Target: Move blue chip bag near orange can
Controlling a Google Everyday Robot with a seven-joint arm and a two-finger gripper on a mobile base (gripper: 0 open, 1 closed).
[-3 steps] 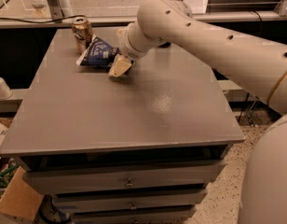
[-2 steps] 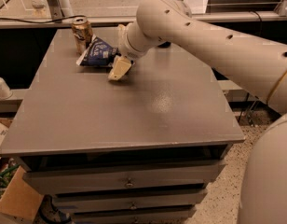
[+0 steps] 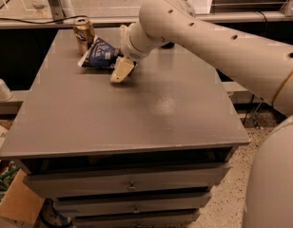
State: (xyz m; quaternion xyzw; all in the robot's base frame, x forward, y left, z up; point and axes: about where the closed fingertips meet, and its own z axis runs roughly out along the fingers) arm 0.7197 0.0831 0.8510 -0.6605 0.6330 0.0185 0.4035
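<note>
1. My arm (image 3: 218, 37) fills the right of the view, a thick pale tube sweeping in from the lower right, up and across to the far left of the table. It bends at the wrist and angles down towards the surface, a long reach because the work sits at the far corner.
2. The grey table (image 3: 137, 122) is under me, with drawers (image 3: 132, 186) at the front. The action is all at its back left.
3. The blue chip bag (image 3: 101, 53) lies crumpled on the top, one edge propped up towards the can, touching it or very nearly. I judge it sits there because that is exactly where the task wants it.
4. The orange can (image 3: 83, 32) stands upright just behind and left of the bag, near the table's far edge.
5. My gripper (image 3: 121, 69) is low at the bag's right edge, tipped down and nearly on the tabletop. It is open, not clamped on the bag. My call: the move looks all but finished.
</note>
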